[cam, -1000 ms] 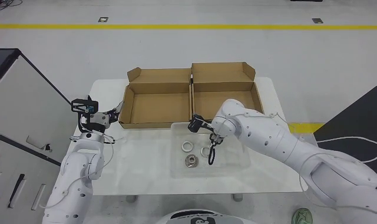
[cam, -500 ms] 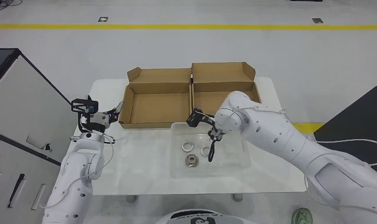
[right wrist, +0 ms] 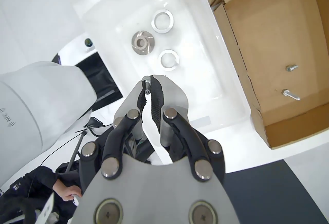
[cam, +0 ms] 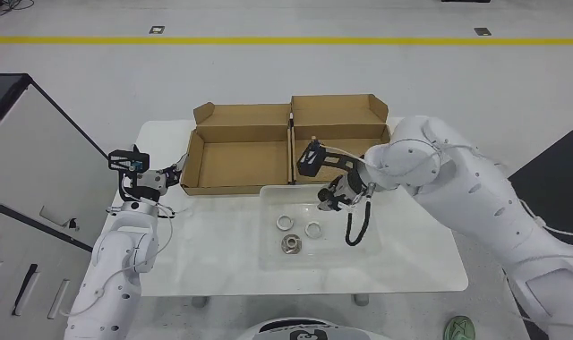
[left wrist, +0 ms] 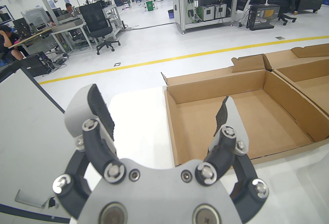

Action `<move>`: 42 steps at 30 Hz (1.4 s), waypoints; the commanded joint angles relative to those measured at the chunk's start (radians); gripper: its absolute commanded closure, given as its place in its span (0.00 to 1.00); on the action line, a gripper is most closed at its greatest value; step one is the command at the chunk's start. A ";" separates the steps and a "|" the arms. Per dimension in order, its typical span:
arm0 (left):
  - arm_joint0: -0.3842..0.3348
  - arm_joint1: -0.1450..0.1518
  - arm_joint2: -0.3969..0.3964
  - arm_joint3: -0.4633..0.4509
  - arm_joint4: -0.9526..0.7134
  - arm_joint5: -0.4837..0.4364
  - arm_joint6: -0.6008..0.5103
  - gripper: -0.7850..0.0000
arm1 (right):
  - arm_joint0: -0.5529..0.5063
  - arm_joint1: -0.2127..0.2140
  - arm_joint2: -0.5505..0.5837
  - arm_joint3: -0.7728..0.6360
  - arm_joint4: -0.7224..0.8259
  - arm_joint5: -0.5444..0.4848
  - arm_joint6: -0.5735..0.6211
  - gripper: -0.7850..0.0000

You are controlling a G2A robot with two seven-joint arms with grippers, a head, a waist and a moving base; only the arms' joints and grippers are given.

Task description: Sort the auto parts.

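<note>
Right wrist view: the right gripper (right wrist: 147, 80) has its ribbed black pads pinched together on a small silver bolt (right wrist: 146, 86). The threaded shank is caught between the tips above a clear plastic tray (right wrist: 203, 81). On the glossy tray floor lie a flat metal ring (right wrist: 168, 59), a round flanged disc (right wrist: 143, 43) with a centre hole, and a second ring (right wrist: 162, 21).

A second ago this gripper was low in the tray beside a ring. It has since lifted and drawn toward the tray's far edge.

Beyond the tray, the right cardboard box (right wrist: 272, 37), matte brown, holds a short bolt (right wrist: 291, 67) and a longer bolt (right wrist: 290, 94).

In the left wrist view, the left gripper (left wrist: 160, 95) hovers with its jaws wide apart over the white table (left wrist: 138, 117), beside the left cardboard box (left wrist: 244, 117).
</note>
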 commanded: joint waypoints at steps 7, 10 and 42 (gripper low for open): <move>0.000 0.000 0.000 0.000 0.000 0.000 0.000 0.00 | -0.046 0.038 0.094 0.001 0.196 -0.069 0.000 1.00; 0.000 0.000 0.000 0.000 0.000 0.000 0.000 0.00 | -0.046 0.038 0.094 0.001 0.196 -0.069 0.000 1.00; 0.000 0.000 0.000 0.000 0.000 0.000 0.000 0.00 | -0.115 -0.025 0.226 0.361 1.456 -0.114 -0.058 1.00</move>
